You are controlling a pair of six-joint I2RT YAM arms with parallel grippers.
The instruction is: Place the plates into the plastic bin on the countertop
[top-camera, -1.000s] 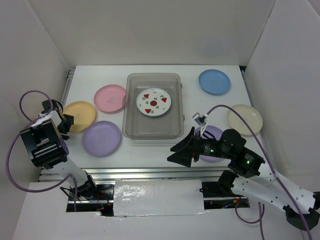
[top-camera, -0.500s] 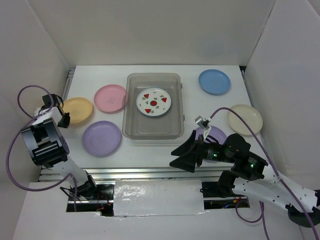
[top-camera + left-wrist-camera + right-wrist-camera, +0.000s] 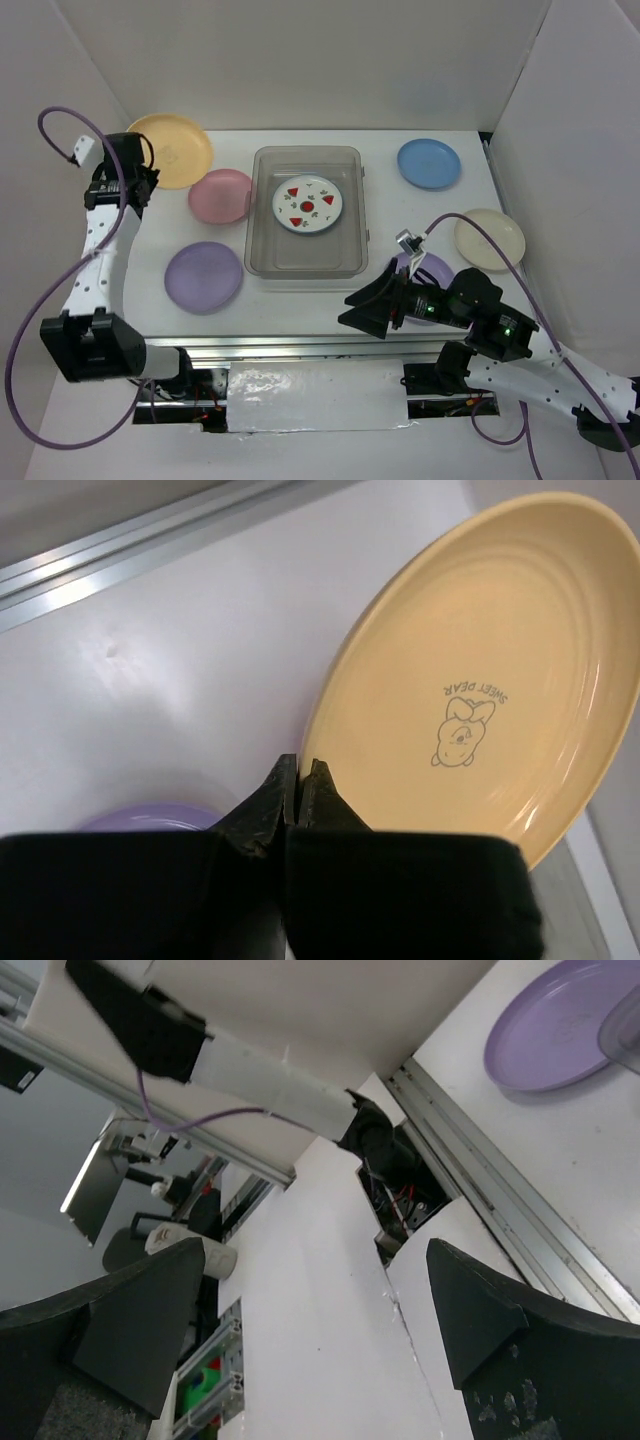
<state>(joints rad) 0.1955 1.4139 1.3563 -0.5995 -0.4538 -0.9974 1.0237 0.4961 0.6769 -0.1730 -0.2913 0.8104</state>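
Clear plastic bin (image 3: 300, 256) holds fruit-pattern plate (image 3: 307, 204); left tool (image 3: 303, 770) pinching orange-yellow plate (image 3: 480, 680); right tool (image 3: 316, 1248) wide.

The left claw (image 3: 300, 792), fingers pressed together at lower center, pinches the rim of the orange-yellow plate (image 3: 480, 670) filling the right, above the white counter (image 3: 170, 690).

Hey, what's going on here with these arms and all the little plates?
The left arm's fingers pinch the rim of the orange-yellow plate, holding it tilted above the table's far-left corner. The right arm's fingers are open and empty near the front edge. Only the fruit-patterned plate lies in the clear bin; the pink, blue, cream and two lavender plates sit on the table.
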